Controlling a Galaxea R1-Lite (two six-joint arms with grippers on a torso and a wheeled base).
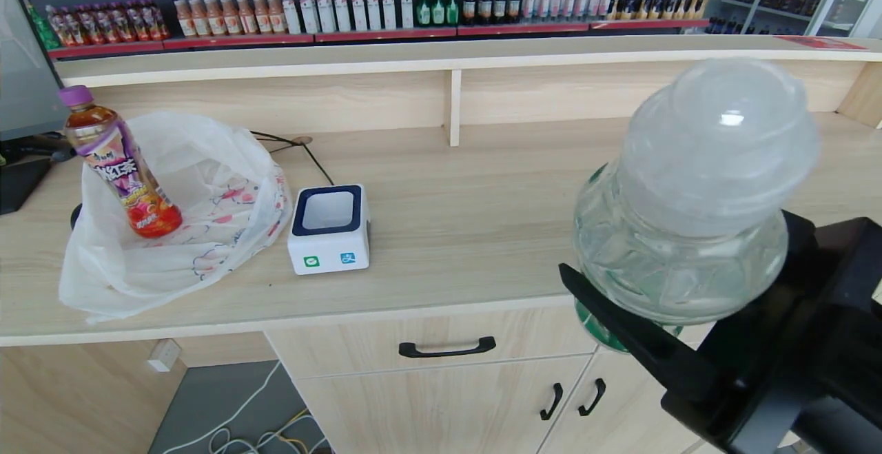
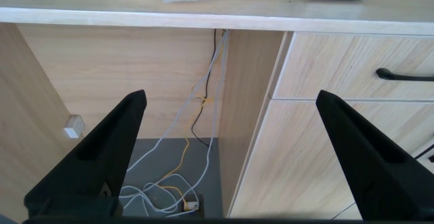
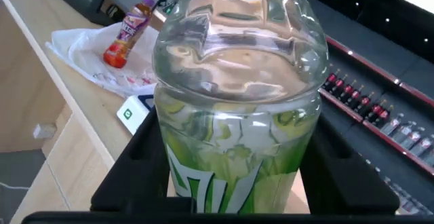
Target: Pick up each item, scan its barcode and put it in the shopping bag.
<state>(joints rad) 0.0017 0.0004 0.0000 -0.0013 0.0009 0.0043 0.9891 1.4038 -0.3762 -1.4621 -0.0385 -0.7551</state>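
- Jaws of the left gripper (image 2: 230,96) are spread wide and hold nothing. It hangs low in front of the cupboard (image 2: 339,115), under the edge of the counter (image 1: 482,192).
- On the counter, at 9 o'clock in the head view, lies the shopping bag (image 1: 207,185). Its mouth is open and a tea bottle (image 1: 120,164) leans inside it.
- Just beside the bag, at its 3 o'clock, sits the scanner (image 1: 329,230) with its window facing up.
- At 4 o'clock the right gripper (image 1: 716,289) pinches the clear bottle (image 1: 716,164) just below its shoulder, from both sides.
- That bottle stands tall, cap up, out past the counter's front edge.
- From these jaws the scanner lies at 9 o'clock, and the bag is beyond it. I think the right arm should carry the bottle that way, though the left arm hangs nearer the bag.
- I cannot see the barcode.
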